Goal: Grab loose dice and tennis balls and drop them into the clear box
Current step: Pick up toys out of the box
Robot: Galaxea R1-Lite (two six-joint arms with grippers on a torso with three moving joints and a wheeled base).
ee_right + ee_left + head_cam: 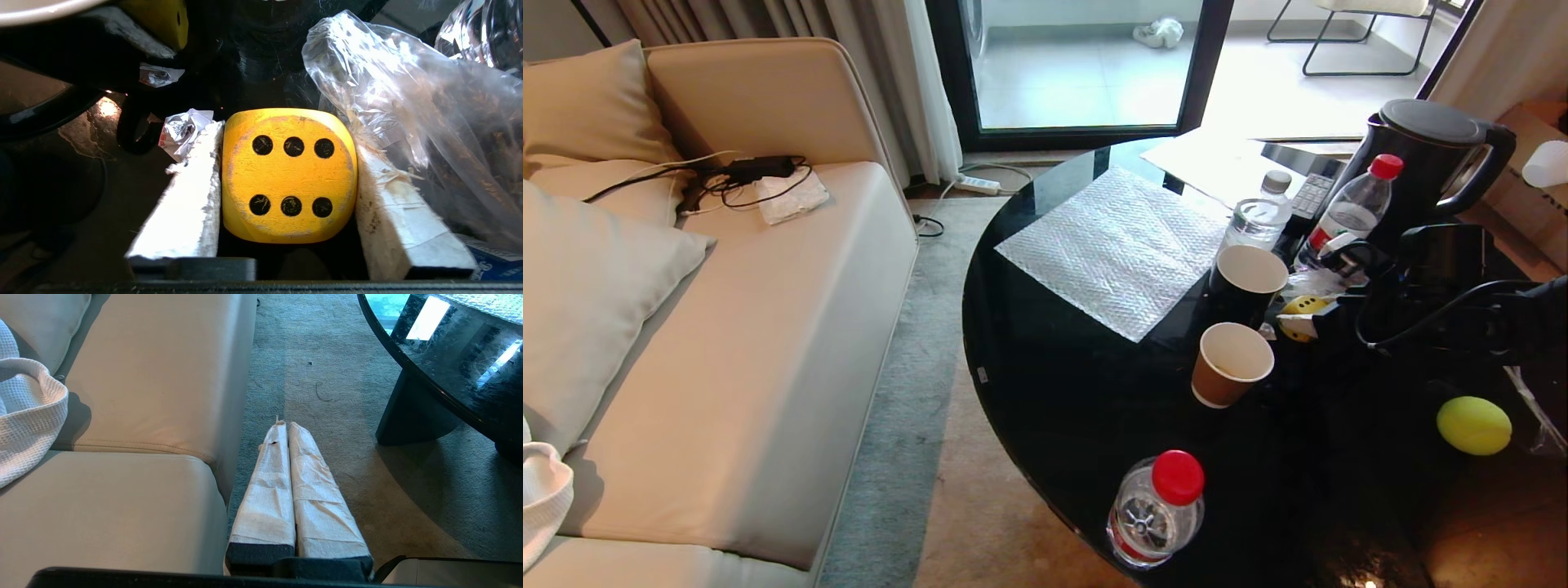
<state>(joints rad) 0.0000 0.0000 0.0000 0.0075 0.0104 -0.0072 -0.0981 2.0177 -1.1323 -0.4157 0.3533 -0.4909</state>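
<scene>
R gripper (288,179) jaws pinching the yellow die (289,175), both pads on its sides, just right of the cups. I'd firm the squeeze, then lift straight, avoiding the plastic bag (429,122). L gripper (288,428) parked, jaws pressed together.

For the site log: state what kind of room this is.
Most likely a home living room: a beige sofa with cushions, a round black coffee table on carpet, and a glass balcony door with curtains.
</scene>
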